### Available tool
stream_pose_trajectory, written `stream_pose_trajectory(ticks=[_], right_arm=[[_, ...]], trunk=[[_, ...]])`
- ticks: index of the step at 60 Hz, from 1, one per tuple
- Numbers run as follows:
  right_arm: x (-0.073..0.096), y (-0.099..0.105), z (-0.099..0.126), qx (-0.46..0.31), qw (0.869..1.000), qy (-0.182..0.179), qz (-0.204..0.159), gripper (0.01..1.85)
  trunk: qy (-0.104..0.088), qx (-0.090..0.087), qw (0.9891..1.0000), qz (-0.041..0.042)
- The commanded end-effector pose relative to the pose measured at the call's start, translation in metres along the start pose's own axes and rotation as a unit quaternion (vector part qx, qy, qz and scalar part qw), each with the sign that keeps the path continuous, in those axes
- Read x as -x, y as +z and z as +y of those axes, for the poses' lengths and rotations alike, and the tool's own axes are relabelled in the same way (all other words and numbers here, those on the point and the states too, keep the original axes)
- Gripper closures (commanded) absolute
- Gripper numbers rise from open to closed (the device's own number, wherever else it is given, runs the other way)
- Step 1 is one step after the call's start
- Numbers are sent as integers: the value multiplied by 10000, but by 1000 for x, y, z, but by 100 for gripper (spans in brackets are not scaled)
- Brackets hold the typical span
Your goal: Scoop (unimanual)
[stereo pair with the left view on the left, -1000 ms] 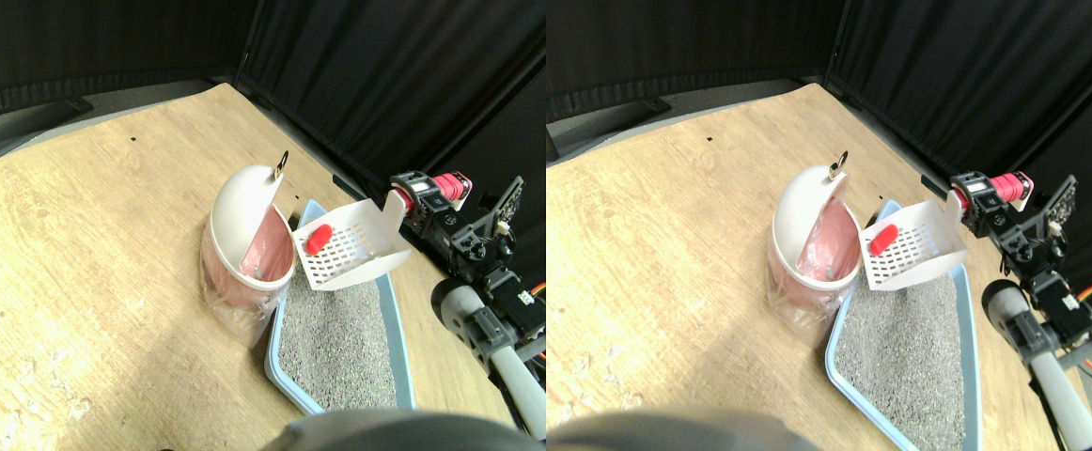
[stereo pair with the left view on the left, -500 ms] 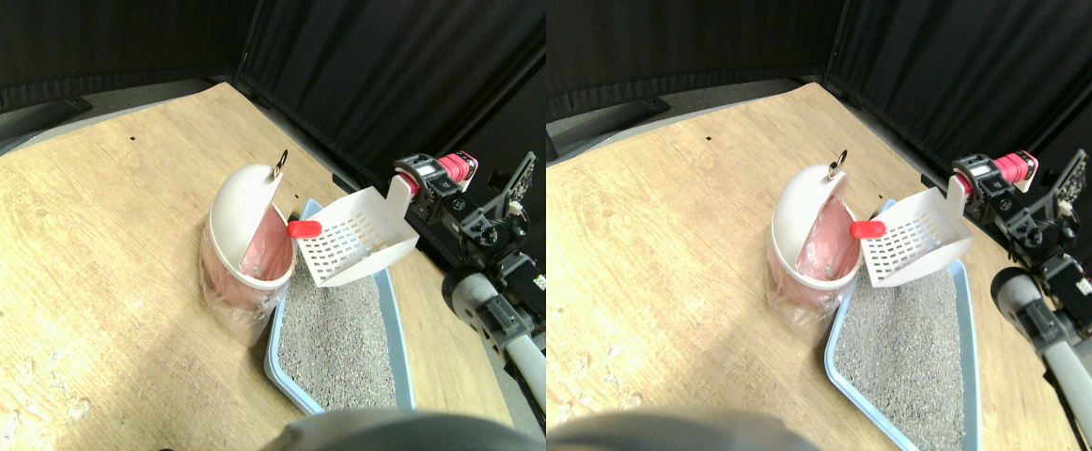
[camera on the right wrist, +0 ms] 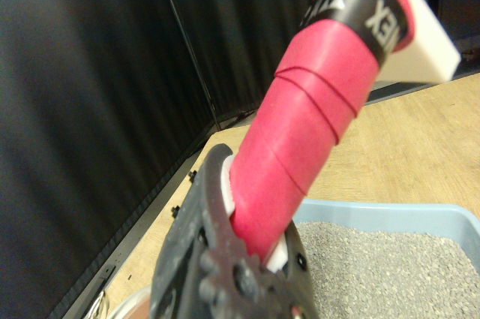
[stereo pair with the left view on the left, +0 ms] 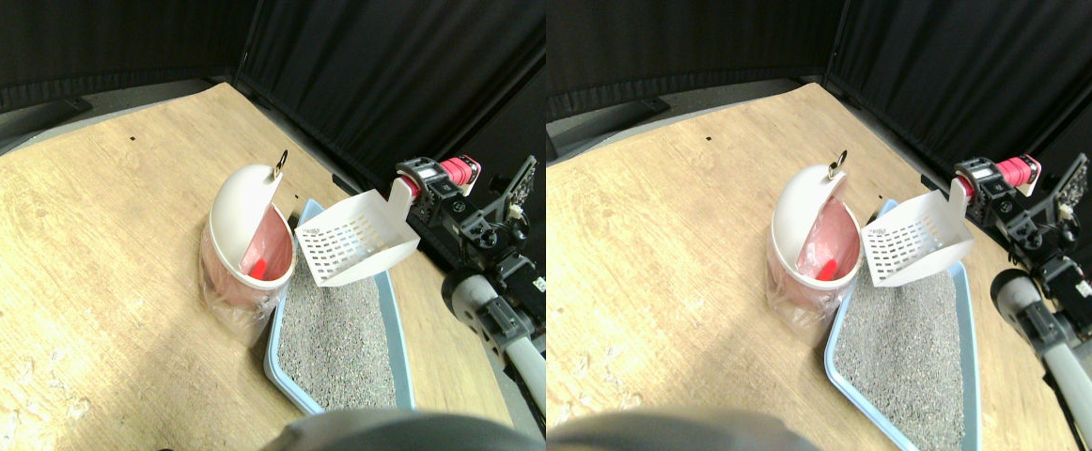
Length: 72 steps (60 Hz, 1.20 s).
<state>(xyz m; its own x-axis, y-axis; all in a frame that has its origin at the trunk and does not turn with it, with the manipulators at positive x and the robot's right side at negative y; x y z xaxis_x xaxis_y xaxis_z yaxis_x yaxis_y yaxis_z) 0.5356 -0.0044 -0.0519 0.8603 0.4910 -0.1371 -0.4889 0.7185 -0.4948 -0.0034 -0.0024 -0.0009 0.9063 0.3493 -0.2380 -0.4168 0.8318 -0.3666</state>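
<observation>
A white slotted scoop (stereo pair with the left view on the left: 355,241) hangs tilted over the far end of the blue litter tray (stereo pair with the left view on the left: 392,310), its mouth next to the white bin (stereo pair with the left view on the left: 243,230). The scoop holds nothing. A small red piece (stereo pair with the left view on the left: 258,268) lies inside the bin's pink liner. My right gripper (stereo pair with the left view on the left: 426,188) is shut on the scoop's pink-wrapped handle (camera on the right wrist: 304,127), which runs up through the dark jaw in the wrist view.
The bin's domed lid (stereo pair with the left view on the left: 238,202) stands open with a metal ring (stereo pair with the left view on the left: 281,166) on top. Grey litter (stereo pair with the left view on the left: 335,343) fills the tray. Black curtains (stereo pair with the left view on the left: 386,66) close off the back and right. Wooden floor (stereo pair with the left view on the left: 76,244) spreads to the left.
The red piece slid off the scoop's front edge and dropped into the bin. The scoop tipped further toward the bin and now stands empty.
</observation>
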Motion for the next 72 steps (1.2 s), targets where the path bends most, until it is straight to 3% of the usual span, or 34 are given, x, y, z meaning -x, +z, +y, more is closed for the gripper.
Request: stream_pose_trajectory(ticks=[1, 19, 31, 33, 38, 40, 56, 63, 65, 66, 72], right_arm=[[2, 11, 0, -29, 9994, -115, -322, 180], [2, 1, -1, -216, 9988, -86, -436, 180], [9, -16, -11, -672, 9955, -419, -527, 180], [12, -18, -15, -854, 9939, -563, -415, 180], [17, -24, -22, -1024, 9912, -611, -581, 180], [20, -27, -26, -1152, 9884, -793, -593, 180], [35, -48, -48, -1519, 9786, -1098, -852, 180], [46, -54, -57, -1756, 9697, -1446, -886, 180], [47, -56, -59, -1811, 9676, -1515, -896, 180], [50, -58, -61, -1861, 9652, -1591, -914, 180], [58, -67, -67, -1822, 9629, -1722, -1002, 180]], trunk=[[6, 54, 10000, 20], [-43, -30, 10000, 47], [-192, -190, 9996, 67], [-257, -255, 9993, 64], [-352, -343, 9988, 74], [-381, -377, 9985, 78], [-720, -718, 9948, 105], [-897, -910, 9918, 86], [-913, -923, 9915, 89], [-960, -965, 9907, 88], [-1085, -1099, 9880, 83]])
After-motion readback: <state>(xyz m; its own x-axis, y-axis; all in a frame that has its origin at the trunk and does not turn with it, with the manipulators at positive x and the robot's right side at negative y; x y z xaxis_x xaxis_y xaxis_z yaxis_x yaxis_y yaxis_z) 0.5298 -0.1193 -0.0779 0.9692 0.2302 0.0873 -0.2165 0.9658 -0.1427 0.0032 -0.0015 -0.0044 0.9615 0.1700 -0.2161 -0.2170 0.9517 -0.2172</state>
